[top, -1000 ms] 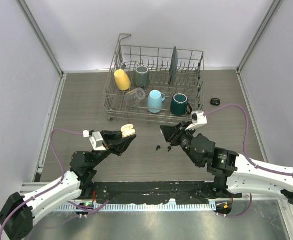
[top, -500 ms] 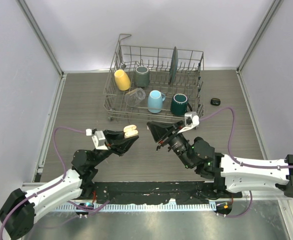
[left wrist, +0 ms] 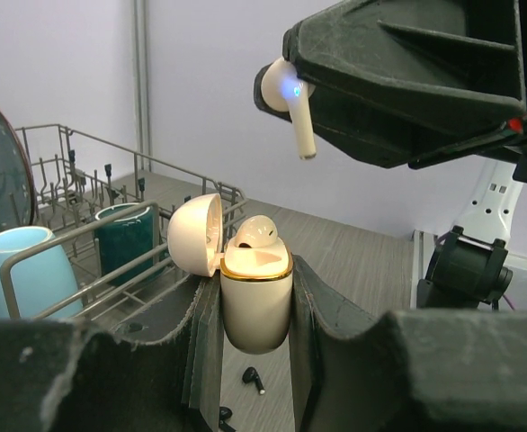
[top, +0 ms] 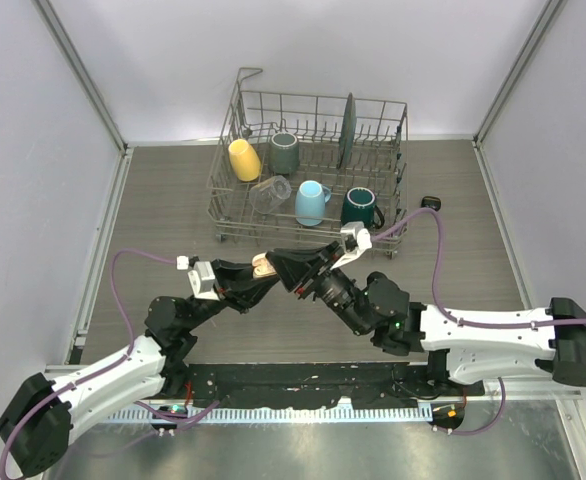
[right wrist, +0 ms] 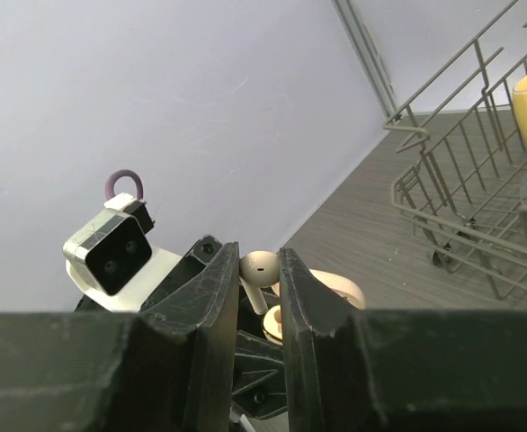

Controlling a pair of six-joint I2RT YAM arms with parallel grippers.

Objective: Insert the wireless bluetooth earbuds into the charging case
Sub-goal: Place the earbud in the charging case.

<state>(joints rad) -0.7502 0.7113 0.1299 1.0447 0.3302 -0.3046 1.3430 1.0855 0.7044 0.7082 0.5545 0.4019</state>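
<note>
1. Left pincer: closed on the cream charging case, which stands upright between its fingers, clear of the counter.
2. Lid: hinged open, standing to the case's left in the left wrist view.
3. Seated earbud: cream-white, with its head showing in the mouth of the case.
4. Right pincer: all but closed, pinching the held earbud by its head. This cream-white earbud has its stem pointing down and a blue light glowing on it. It hangs above the open case, slightly to one side and not touching it.
5. Black earbuds: two lie on the counter below the case.
6. Dish rack: stands beyond both pincers and holds a yellow mug, a light-blue mug and a dark teal mug.
</note>
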